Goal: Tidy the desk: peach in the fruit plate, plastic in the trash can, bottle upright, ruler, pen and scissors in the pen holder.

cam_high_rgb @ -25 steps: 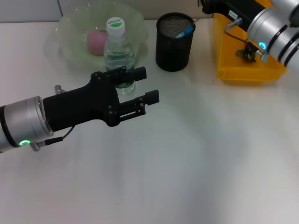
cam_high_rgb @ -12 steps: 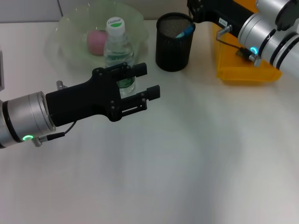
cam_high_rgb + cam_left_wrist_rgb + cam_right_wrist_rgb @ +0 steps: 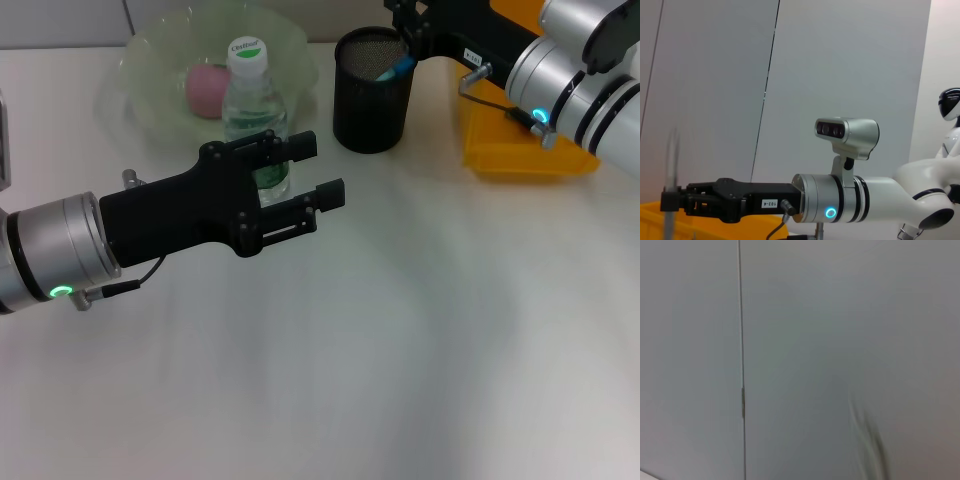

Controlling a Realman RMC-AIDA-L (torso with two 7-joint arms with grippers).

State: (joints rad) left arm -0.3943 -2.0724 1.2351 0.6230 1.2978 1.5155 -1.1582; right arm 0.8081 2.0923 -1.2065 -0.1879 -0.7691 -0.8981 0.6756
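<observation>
the left claw (image 3: 312, 172) hangs over the table (image 3: 420, 330) with its two fingers (image 3: 330, 190) spread apart, gripping nothing. right behind the far finger stands the bottle (image 3: 254, 115), upright with its cap on, partly hidden by the claw's black body. beyond the bottle, further from the claw, sits the clear green fruit plate (image 3: 150, 80) with the pink peach (image 3: 207, 88) inside it. off past the fingertips, toward the right arm, stands the black mesh pen holder (image 3: 373, 92), and a blue pen (image 3: 397, 68) pokes out at its rim.

over on the other side, the right claw (image 3: 410, 25) hovers just above the pen holder's opening, right by the blue pen. whether its fingers are spread or closed, i cannot tell from the head view. behind the right arm's wrist lies the yellow bin (image 3: 520, 150), well apart from the left claw.

in the left wrist view, the right claw (image 3: 677, 202) shows farther off, black and long, reaching out from its silver wrist with a lit blue ring. a thin grey rod (image 3: 672, 165), blurred, stands upright at its tip, and the claw looks clamped around it, though i cannot be sure. a corner of the yellow bin (image 3: 660, 220) peeks in below it.

the right wrist view gives a grey wall (image 3: 840, 340) and a blurred thin thing at the lower right.
</observation>
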